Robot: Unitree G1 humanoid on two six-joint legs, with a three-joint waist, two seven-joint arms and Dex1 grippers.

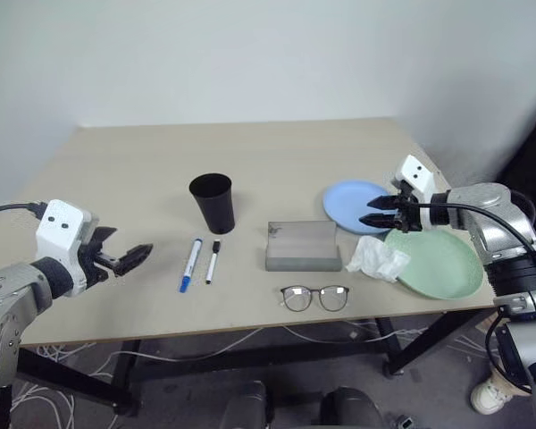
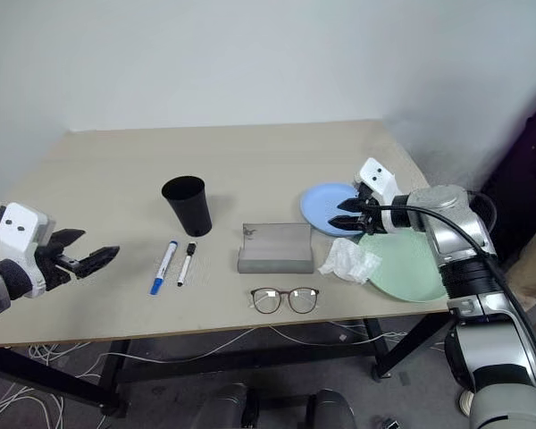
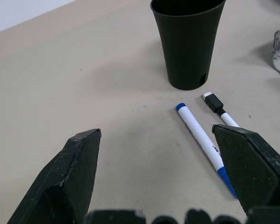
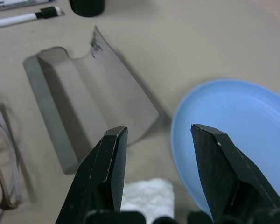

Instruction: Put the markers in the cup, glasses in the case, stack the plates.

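Here, a beige table (image 1: 250, 152) stands against a white wall; near its middle an upright black cup (image 1: 213, 202) sits empty; just in front of it two markers lie side by side, close but not touching, the longer blue-capped marker (image 1: 190, 264) to the left of the shorter black-capped marker (image 1: 213, 261); to the right of them rests the grey case (image 1: 302, 245), and in front of the case, near the table's front edge, the glasses (image 1: 314, 298) lie with their arms folded; a crumpled white tissue (image 1: 376, 258) sits just right of the case, overlapping the rim of the mint green plate (image 1: 438, 264); the light blue plate (image 1: 355, 206) lies behind, its edge meeting the green one; the left gripper (image 1: 129, 259) hovers left of the markers, fingers spread wide, grasping nothing; the right gripper (image 1: 381, 211) hangs over the blue plate's near edge, fingers parted and empty.
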